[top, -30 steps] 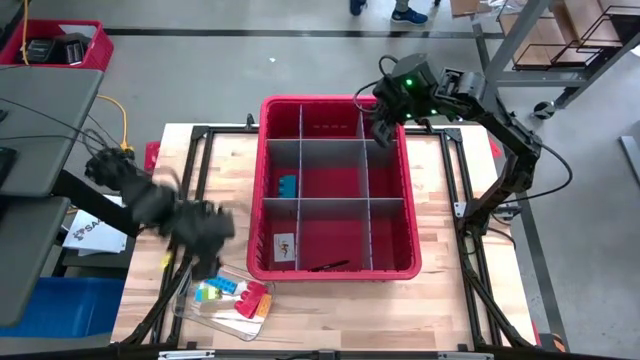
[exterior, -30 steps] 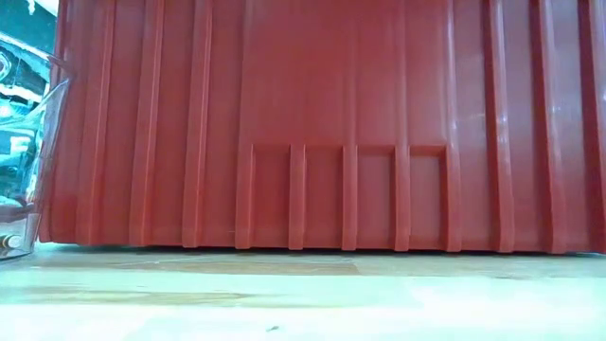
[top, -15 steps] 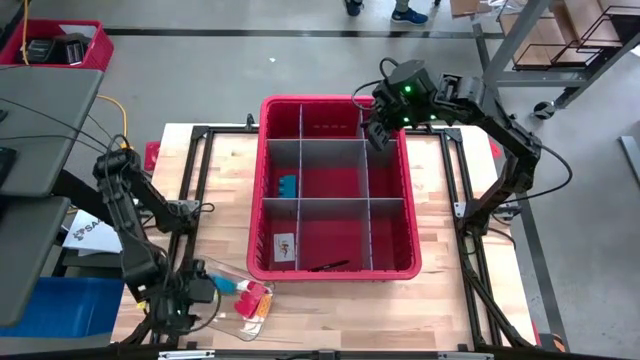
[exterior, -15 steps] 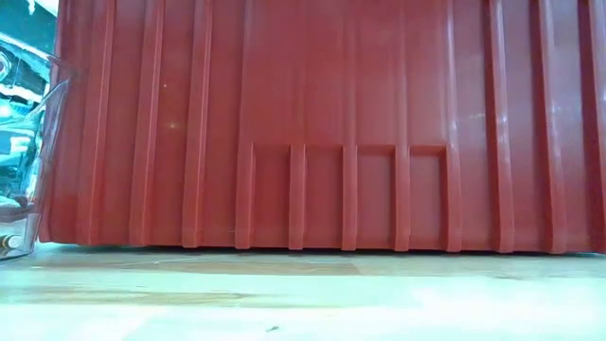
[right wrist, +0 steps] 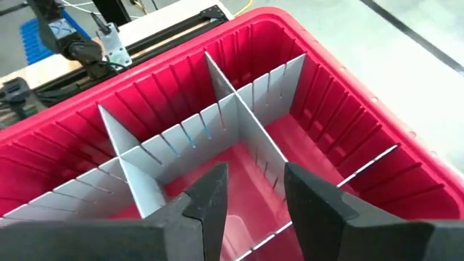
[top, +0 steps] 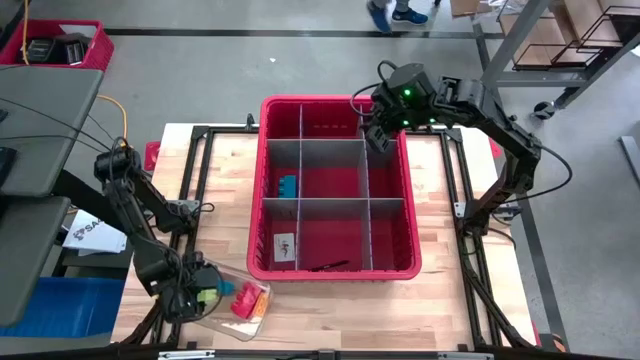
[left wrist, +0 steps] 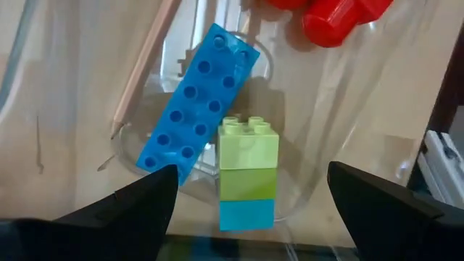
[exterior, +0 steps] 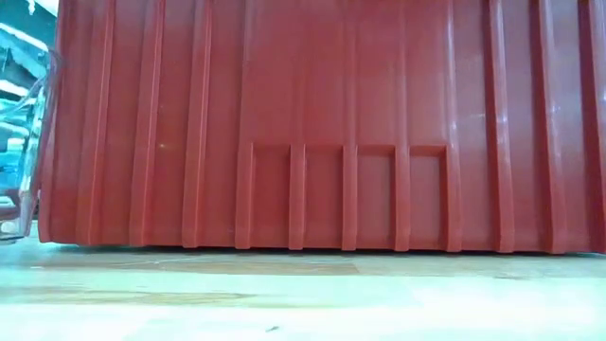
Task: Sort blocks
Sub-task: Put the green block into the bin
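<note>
We had the left pincer (left wrist: 246, 192) spread wide at the mouth of the clear container (top: 225, 310) on the worktop (top: 330, 310), framing the blocks (left wrist: 246, 170) inside. The right pincer (right wrist: 252, 192), half-open and empty, hung over the red bin (top: 262, 190), ready to sort.

A red bin (top: 338, 272) split by grey dividers (top: 334, 198) sits mid-counter (top: 440, 300). A clear tub (top: 225, 325) lies at its 7 o'clock, near the counter's edge. A red crate (top: 55, 48) rests on the floor at 10 o'clock, a person's feet (top: 395, 14) at 12.
</note>
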Robot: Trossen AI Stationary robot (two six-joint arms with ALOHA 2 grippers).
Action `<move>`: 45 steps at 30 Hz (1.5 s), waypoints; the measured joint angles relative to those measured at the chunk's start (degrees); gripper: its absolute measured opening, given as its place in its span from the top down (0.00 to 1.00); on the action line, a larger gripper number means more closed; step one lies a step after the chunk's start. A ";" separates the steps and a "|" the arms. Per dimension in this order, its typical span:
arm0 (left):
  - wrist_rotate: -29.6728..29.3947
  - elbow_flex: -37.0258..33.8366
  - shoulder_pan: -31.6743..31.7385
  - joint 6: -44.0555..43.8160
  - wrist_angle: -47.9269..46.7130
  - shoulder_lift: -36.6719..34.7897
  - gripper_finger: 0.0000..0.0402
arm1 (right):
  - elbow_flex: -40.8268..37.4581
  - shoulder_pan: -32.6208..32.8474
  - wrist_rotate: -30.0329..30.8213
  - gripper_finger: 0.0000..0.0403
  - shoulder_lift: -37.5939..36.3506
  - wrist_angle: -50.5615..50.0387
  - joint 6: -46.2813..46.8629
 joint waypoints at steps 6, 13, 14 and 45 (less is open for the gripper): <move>1.46 1.13 0.85 7.63 -1.90 3.01 0.13 | 0.00 -0.11 0.75 0.68 -0.01 -0.02 -1.41; -0.40 9.36 3.02 18.83 -2.19 5.18 0.13 | 0.00 -0.11 1.12 0.68 -0.04 -0.03 -1.20; -0.77 10.00 3.39 18.60 -2.51 5.02 0.13 | 0.00 -0.11 1.30 0.68 -0.04 0.02 -1.21; 4.46 10.42 5.27 14.10 -3.40 17.59 0.65 | 0.00 0.02 1.80 0.68 -0.02 -0.46 -0.97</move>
